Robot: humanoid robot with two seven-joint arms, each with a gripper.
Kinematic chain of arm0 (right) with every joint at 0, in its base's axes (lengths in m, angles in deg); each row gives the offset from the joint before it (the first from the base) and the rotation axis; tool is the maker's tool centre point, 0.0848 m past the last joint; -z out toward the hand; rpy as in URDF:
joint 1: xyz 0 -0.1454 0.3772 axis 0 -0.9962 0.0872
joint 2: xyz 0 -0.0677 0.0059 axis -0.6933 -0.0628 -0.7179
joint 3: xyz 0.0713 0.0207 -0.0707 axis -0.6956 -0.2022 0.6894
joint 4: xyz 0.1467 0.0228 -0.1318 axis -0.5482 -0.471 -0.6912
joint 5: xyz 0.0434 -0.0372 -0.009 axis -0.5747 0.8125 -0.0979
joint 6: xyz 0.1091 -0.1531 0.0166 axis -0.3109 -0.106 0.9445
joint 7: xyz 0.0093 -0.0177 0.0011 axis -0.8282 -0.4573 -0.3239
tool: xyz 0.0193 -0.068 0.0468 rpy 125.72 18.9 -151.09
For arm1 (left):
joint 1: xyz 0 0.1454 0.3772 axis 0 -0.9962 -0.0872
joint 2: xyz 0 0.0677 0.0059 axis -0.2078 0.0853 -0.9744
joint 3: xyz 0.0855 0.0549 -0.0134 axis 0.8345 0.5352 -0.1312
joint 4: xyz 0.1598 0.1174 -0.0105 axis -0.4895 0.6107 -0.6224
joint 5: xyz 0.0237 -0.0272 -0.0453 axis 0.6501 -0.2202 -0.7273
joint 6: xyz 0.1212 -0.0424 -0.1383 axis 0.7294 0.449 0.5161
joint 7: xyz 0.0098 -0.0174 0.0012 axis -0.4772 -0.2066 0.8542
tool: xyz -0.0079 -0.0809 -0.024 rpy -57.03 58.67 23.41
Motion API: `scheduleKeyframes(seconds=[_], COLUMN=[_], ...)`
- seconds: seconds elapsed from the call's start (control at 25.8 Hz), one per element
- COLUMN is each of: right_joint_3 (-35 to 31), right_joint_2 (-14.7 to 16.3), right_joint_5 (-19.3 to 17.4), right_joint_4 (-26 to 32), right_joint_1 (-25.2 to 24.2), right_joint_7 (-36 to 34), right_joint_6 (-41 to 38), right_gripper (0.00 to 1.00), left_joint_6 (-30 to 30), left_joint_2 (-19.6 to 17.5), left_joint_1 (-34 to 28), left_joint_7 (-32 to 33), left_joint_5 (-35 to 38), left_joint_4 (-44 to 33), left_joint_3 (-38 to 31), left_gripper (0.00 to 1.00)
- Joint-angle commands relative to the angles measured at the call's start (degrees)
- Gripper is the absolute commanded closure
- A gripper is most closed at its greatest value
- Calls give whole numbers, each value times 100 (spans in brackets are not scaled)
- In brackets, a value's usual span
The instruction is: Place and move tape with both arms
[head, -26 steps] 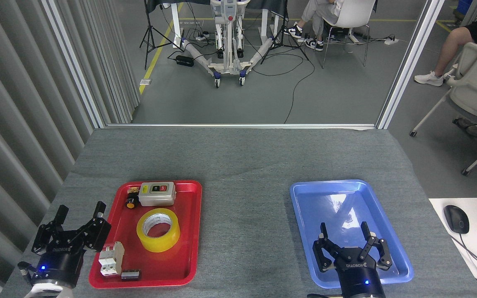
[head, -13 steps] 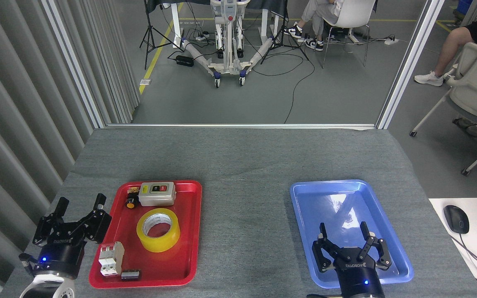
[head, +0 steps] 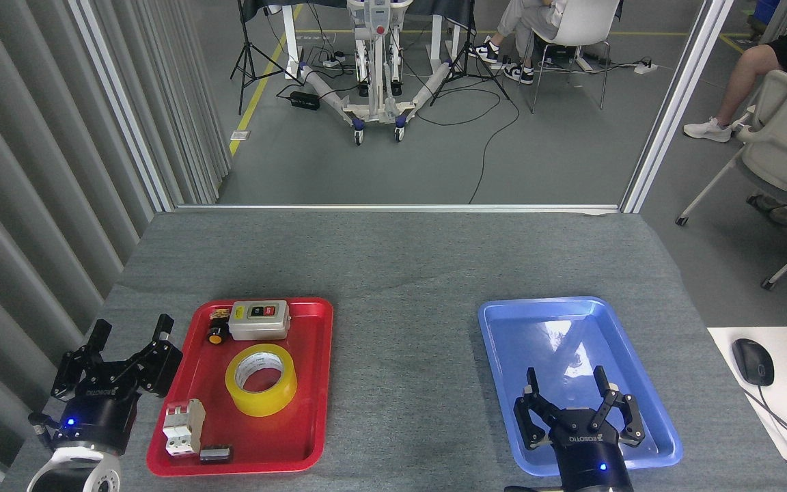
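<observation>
The tape (head: pixel 261 379) lies flat in the middle of the red tray (head: pixel 315 383), its white printed core facing up and its yellow band all round. Nothing grips it. In the same tray, just beyond the tape toward the far rim, sits a grey switch box (head: pixel 259 320) with a black and a red button, and beside that box's left end a small black and yellow knob (head: pixel 216 335). Nearer than the tape, at the tray's left side, stands a white circuit breaker (head: pixel 184 427), with a small black block (head: pixel 216 454) next to it along the near rim.

The left gripper (head: pixel 129 333) hangs just outside the tray's left rim, level with the tape, its black fingers spread wide and holding nothing. The red tray rests on a grey felt-covered table (head: pixel 400 273). Well to the right of the tape on that table is a blue tray (head: pixel 503 369); the right gripper (head: pixel 566 380) hovers over its near half, fingers parted, empty.
</observation>
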Motion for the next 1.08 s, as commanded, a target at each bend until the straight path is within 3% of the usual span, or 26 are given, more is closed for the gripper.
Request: scheduleKeyframes(seconds=[0.0, 1.05], right_joint_3=[0, 0], right_joint_2=[-39, -12], right_joint_5=[15, 14], right_joint_4=[-1, -1], right_joint_1=[0, -9], right_joint_7=[-1, -1], right_joint_6=[10, 19], right_gripper=[0, 0], left_joint_6=[-4, 40], left_joint_2=[-2, -29], left_joint_1=[13, 4], left_joint_7=[14, 23], left_joint_5=[5, -373], left_joint_4=[-1, -9], left_joint_3=[2, -94], left_gripper=[0, 0])
